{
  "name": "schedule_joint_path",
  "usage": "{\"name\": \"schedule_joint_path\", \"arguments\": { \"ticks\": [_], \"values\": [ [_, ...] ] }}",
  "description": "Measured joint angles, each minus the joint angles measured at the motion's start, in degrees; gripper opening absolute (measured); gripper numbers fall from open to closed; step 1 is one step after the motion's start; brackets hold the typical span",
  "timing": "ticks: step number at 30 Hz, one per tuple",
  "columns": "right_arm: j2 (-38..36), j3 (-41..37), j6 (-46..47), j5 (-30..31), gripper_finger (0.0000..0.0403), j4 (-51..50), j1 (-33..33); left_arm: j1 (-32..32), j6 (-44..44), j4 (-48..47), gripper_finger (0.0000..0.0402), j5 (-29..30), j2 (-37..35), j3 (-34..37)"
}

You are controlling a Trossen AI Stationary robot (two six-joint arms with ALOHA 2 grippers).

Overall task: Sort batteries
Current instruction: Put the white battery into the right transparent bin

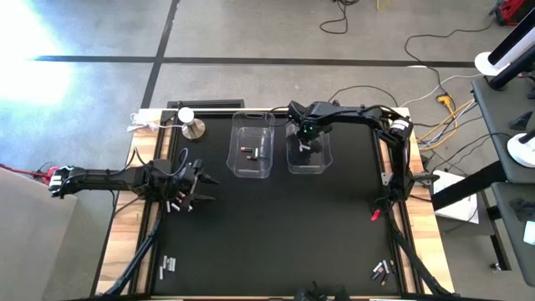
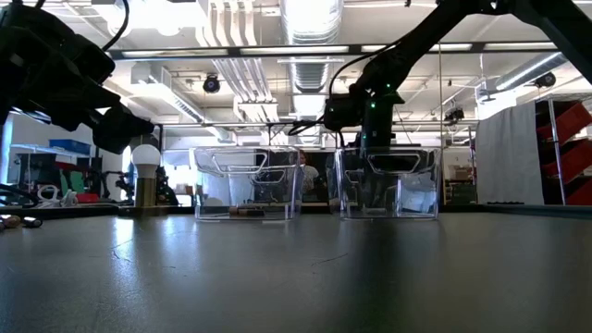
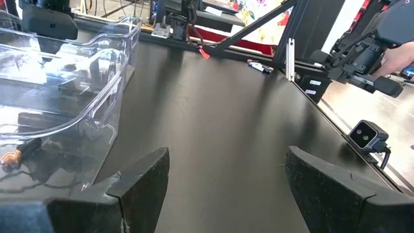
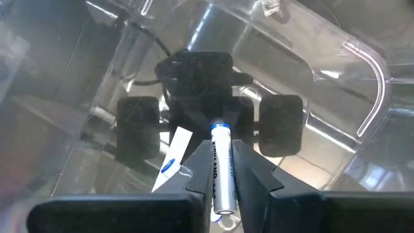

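Note:
My right gripper [image 1: 304, 139] hangs over the right clear bin [image 1: 322, 164] and is shut on a white battery [image 4: 220, 165]. Another white battery [image 4: 171, 166] lies on that bin's floor. The left clear bin [image 1: 253, 170] holds a dark battery [image 1: 251, 152]. My left gripper [image 1: 199, 186] is open, low over the table's left side and touching nothing; its fingers [image 3: 145, 178] stand wide apart. Several loose batteries [image 1: 176, 203] lie on the mat beside it. More lie near the near edge, left [image 1: 168, 267] and right [image 1: 383, 270]. My right gripper pinches the white battery between its two fingers [image 4: 255, 169], gripping the barrel [image 4: 222, 194]. The fingers point down from above and lie along the battery. The battery's capped end [image 4: 221, 129] sticks out beyond the fingertips toward the bin's floor. Whether it touches the floor I cannot tell.
A silver knob-like object [image 1: 194, 128] with a white ball [image 1: 185, 114] stands at the far left of the mat. A small red object [image 1: 375, 215] lies near the right edge. The bare black mat [image 1: 284, 226] spreads between the bins and the near edge.

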State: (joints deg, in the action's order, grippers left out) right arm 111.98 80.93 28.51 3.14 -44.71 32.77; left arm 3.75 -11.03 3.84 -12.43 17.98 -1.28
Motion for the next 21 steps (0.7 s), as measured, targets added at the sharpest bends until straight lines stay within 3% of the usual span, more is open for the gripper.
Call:
{"name": "schedule_joint_path", "arguments": {
  "ticks": [21],
  "values": [
    [0.2,1.2,-1.6,-2.7,0.0053,-4.6,-0.1,0.0,0.0,0.0,0.0284,0.0,0.0,0.0]
  ]
}}
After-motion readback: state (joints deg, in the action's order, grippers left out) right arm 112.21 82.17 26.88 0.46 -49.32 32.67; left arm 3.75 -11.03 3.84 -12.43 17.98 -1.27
